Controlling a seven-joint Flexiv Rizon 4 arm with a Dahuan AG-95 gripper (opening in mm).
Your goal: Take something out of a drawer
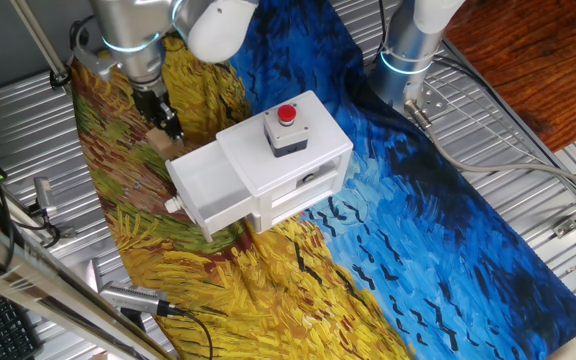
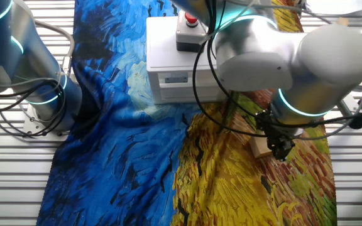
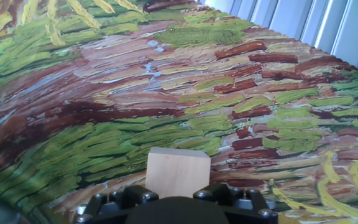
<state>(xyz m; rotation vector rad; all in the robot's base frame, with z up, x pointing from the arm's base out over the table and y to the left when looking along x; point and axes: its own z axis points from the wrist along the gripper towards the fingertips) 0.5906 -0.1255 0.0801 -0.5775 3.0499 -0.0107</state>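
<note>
The small tan wooden block (image 3: 178, 171) sits between my fingers low in the hand view, on the painted cloth. My gripper (image 3: 178, 194) is partly open, not holding it. In one fixed view the gripper (image 1: 171, 125) hangs and the block (image 1: 157, 141) lies left of and behind the white box (image 1: 303, 150). Its upper drawer (image 1: 213, 185) is pulled open toward the front left, knob (image 1: 171, 204) at its front. In the other fixed view the block (image 2: 259, 147) shows beside the gripper (image 2: 281, 150) over the yellow cloth, and my arm hides the drawer.
A red button on a grey base (image 1: 287, 124) stands on top of the box. The lower drawer front with a dark slot (image 1: 313, 180) is closed. A second arm's base (image 1: 408, 50) stands behind the box. Loose tools (image 1: 133, 298) lie at the cloth's front left edge.
</note>
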